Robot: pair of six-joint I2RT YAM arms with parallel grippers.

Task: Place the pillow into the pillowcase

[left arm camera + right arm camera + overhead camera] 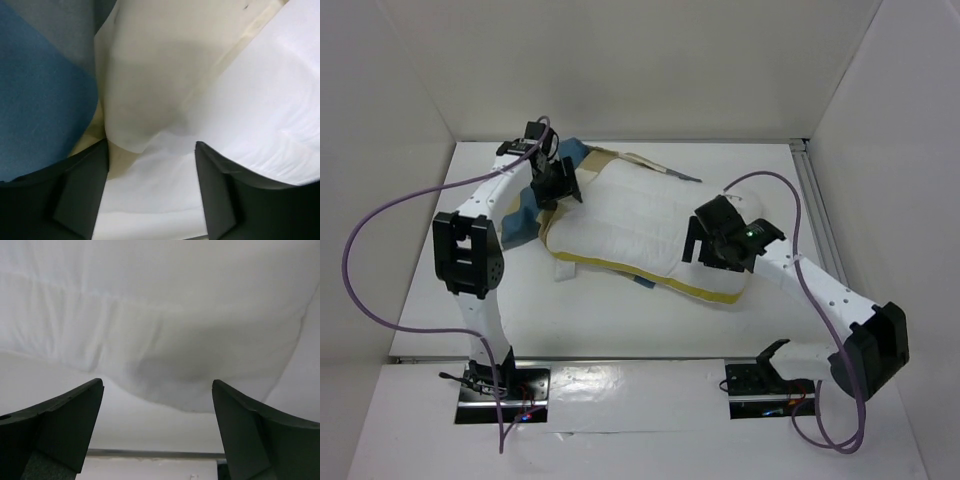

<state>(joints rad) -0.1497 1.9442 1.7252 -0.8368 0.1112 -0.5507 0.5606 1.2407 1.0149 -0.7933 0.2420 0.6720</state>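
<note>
One pillow (650, 225), one pillowcase (525, 222) — two arms (470, 255), one table (620, 322).

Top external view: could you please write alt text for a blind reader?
A white quilted pillow lies on a table, the blue and cream pillowcase showing at its left and far edges. The left claw sits at its far-left corner, the right claw over its right end.
</note>
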